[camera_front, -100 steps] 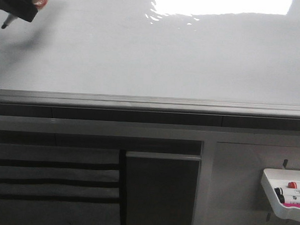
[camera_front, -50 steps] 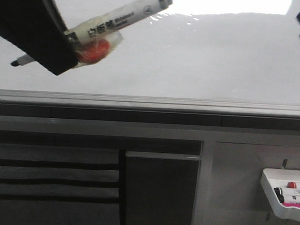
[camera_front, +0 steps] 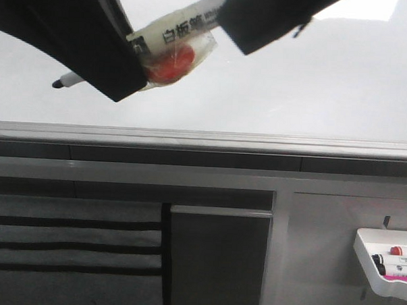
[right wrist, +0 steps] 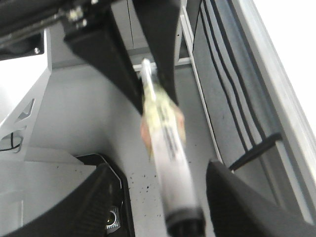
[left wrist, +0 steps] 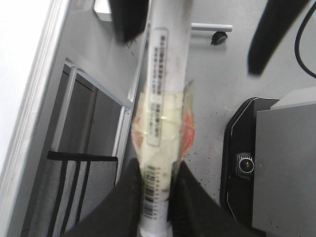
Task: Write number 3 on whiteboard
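Observation:
A white marker with printed text and a patch of red-and-clear tape hangs in front of the whiteboard. Its black tip points left and is uncapped. My left gripper is shut on the marker barrel just on the tip side of the tape. My right gripper is open, its two fingers standing apart on either side of the marker's rear end without touching it. In the front view the right gripper covers that end. No number 3 shows on the visible board surface.
The board's grey metal frame runs across the middle of the front view. Below it are a grey cabinet with a dark panel and black-striped fabric. A small white tray with spare markers hangs at the lower right.
My left gripper has carried the marker rightward and further into the front view. My right gripper has come in from the upper right and now straddles the marker's rear end.

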Robot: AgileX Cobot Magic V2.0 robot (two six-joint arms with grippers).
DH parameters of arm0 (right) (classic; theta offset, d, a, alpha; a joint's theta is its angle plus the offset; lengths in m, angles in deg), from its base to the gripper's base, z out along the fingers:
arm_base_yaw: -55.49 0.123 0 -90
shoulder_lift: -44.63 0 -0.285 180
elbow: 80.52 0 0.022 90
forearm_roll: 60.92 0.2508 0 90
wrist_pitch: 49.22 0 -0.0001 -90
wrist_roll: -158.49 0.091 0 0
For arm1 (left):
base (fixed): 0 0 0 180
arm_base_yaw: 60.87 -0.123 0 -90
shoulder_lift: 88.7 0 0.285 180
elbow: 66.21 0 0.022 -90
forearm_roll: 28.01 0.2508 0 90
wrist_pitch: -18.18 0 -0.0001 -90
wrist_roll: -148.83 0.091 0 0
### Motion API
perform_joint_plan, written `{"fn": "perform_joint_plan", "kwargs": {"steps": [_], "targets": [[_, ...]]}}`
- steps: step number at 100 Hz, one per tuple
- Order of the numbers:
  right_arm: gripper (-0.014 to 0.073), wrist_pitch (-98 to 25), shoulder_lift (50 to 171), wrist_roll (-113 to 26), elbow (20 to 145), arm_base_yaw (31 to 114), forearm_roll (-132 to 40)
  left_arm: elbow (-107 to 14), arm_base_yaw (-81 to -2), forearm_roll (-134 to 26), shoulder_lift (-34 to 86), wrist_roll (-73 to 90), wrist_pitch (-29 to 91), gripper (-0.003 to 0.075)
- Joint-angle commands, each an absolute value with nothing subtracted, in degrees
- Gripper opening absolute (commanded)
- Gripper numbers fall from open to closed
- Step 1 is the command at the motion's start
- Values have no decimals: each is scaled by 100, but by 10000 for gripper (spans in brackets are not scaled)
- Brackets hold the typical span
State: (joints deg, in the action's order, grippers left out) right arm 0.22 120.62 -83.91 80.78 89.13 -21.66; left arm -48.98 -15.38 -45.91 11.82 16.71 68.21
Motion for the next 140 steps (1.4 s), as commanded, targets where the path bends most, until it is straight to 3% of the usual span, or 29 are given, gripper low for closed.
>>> {"fn": "perform_joint_plan", "kwargs": {"steps": [1,25,58,87,140], "targets": [[375,-325,12135,-8489,8379,9060,-2038,-5089,-1483,-4761,1343,1671,6550,-20],[358,-380,12293,-8634,8503,9138,-2030,-5089,-1483,-4761,1343,1701,6550,-20],[199,-341,12293,-8634,8503,9138,-2028,-5089,-1483,-4761,1343,1705,6508,-20],[8,-241,12293,-8634,8503,9138,-2028,-5089,-1483,-4761,1343,1705,6508,-20],[3,-236,12293,-8634,8503,9138,-2113,-5089,-1506,-4261,1356,1363,6259,-20]]}}
